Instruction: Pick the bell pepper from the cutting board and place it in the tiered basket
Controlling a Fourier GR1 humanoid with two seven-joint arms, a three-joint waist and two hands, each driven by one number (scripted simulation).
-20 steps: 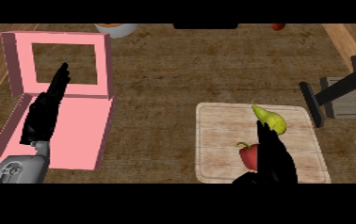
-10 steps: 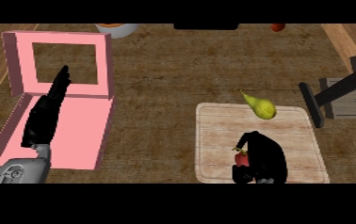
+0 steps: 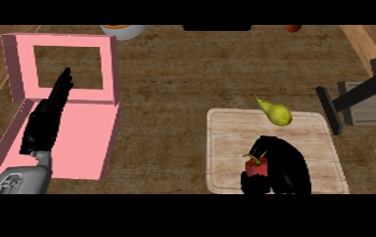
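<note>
- The robot's black left hand (image 3: pixel 50 116) lies at the view's left, fingers straight and stretched up the frame over a flat pink open-lidded box (image 3: pixel 88 146), holding nothing.
- That pink box's raised lid forms a square frame whose opening shows the brown woven-textured counter (image 3: pixel 183 76) behind it.
- A white bowl with an orange rim (image 3: pixel 121 30) sits at the counter's far edge, just beyond the pink frame and partly cut off by the view.
- A pale wooden cutting board (image 3: pixel 228 146) lies right of centre on the counter.
- A yellow-green pear (image 3: pixel 275 113) rests on the board's far edge, stem pointing up and left.
- The small red bell pepper (image 3: pixel 255 166), green stem upward, sits on the near half of the board.
- The black right hand (image 3: pixel 283 166) is curled round the pepper from its right side, fingers arched over its top and hiding much of it; the pepper remains on the board.
- A small red object (image 3: pixel 293 28) shows at the far edge, too small to identify.
- The dark grey tiered basket (image 3: pixel 352 104) stands at the right edge, just beside the board.
</note>
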